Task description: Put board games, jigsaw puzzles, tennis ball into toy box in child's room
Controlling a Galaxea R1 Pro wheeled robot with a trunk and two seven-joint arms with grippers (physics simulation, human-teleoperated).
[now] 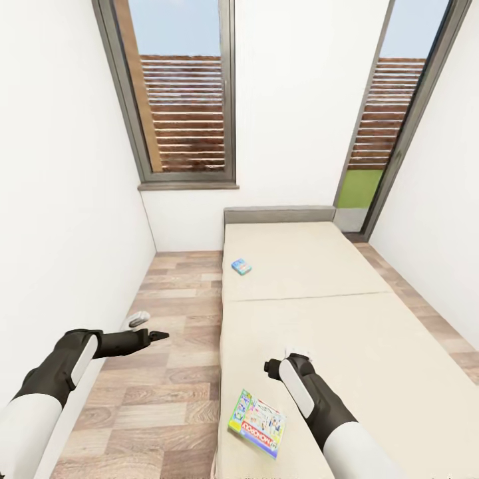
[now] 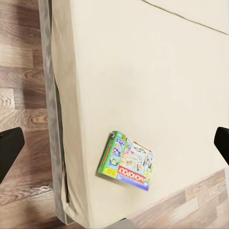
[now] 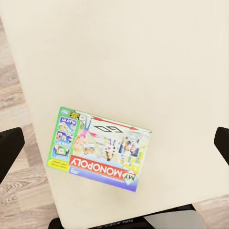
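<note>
Two games on bed point(image 1: 346, 319): Monopoly box point(image 1: 257, 422) near foot edge, blue box point(image 1: 241, 267) far up. Right claw point(image 1: 274, 364) nearer, spread wide, box just below-left of it, long axis skewed. Left claw point(image 1: 154, 336) wide over floor.

Beige bed mattress point(image 1: 313, 313): matt, smooth cloth. Brown wood-plank floor point(image 1: 166, 346): grained, low sheen. White-and-green rectangular board game box point(image 3: 100, 148): printed card, slightly glossy. White walls point(image 1: 60, 199): smooth, matt.
</note>
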